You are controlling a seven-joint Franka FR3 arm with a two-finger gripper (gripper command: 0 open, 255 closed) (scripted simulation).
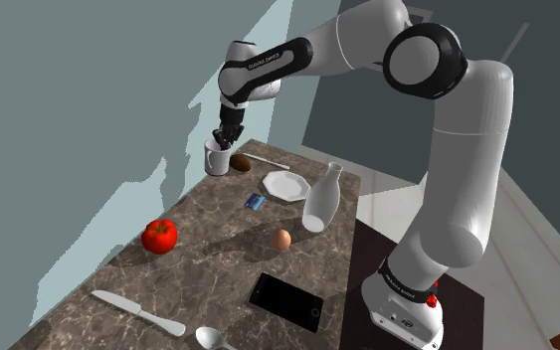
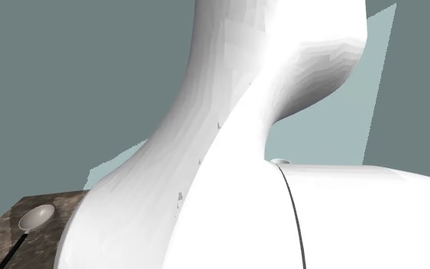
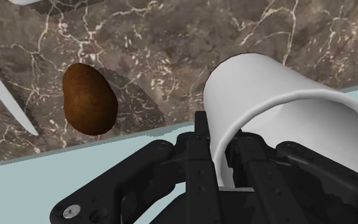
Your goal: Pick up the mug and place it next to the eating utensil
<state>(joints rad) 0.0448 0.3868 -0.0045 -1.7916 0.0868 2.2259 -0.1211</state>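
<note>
Upper left of the shoulder view, at the table's [image 1: 218, 254] far corner, the hand [image 1: 230, 133] pinches the white mug [image 1: 216, 159] by its wall. Likely rigid, light and smooth, so it could swing or slip. Brown lump [image 1: 240, 162] sits just beside. Plate [image 1: 285, 186], white bottle [image 1: 322, 199] and egg [image 1: 281, 239] stand between it and the spoon [image 1: 213, 338] and knife [image 1: 138, 313].

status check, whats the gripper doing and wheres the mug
Gripper shut on white mug wall, far end of counter. Mug not yet by spoon at near end. Brown lump beside mug; tomato, egg lie between.
</note>
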